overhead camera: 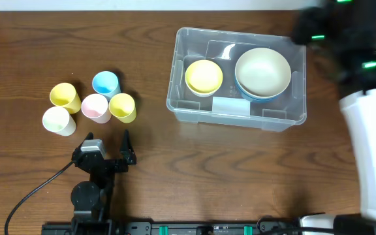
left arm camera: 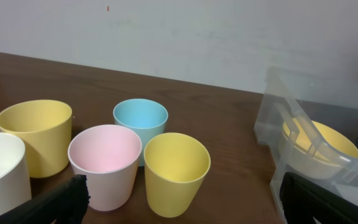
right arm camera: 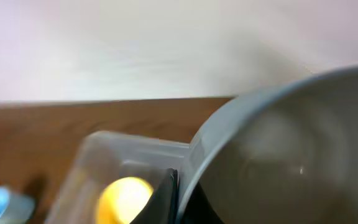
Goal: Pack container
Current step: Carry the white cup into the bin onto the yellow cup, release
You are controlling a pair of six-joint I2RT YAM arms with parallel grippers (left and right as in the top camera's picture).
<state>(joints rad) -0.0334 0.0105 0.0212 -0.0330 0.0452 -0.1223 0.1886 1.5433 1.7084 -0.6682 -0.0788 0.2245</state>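
- Spread to the full and gripping nothing: the left gripper (overhead camera: 108, 147), low over the dark brown wood-grain table (overhead camera: 240, 170).
- Pressed together: the right gripper (right arm camera: 171, 190), tight against the rim of the wide cream plastic bowl (right arm camera: 291, 155). Cannot tell whether pinching that rim or only beside it.
- Ahead and well off to the right of the left gripper: the large clear plastic rectangular container (overhead camera: 276, 116). Just below and ahead of the right gripper, so the right arm is plainly the nearer.
- Long axis lying side to side across both arms' reach, the long wall with the whitish label (overhead camera: 230, 106) turned toward them.
- Inside, toward the right gripper's end: the cream bowl nested in a blue bowl (overhead camera: 248, 93). At the other end, a small round yellow bowl (overhead camera: 204, 76).
- Just ahead of the left gripper: five small pastel plastic cups, upright and huddled close.
- Between its fingers (left arm camera: 61, 200): the pale pink cup (left arm camera: 104, 163) and a yellow cup (left arm camera: 176, 171), with the blue cup (left arm camera: 140, 118) behind.
- Probably next to pack, as a judgement: those cups, by the left arm, carried rightward to the container's near end.
- Open bare wood between cups and container; a plain pale wall (left arm camera: 197, 37) beyond the table's far edge.
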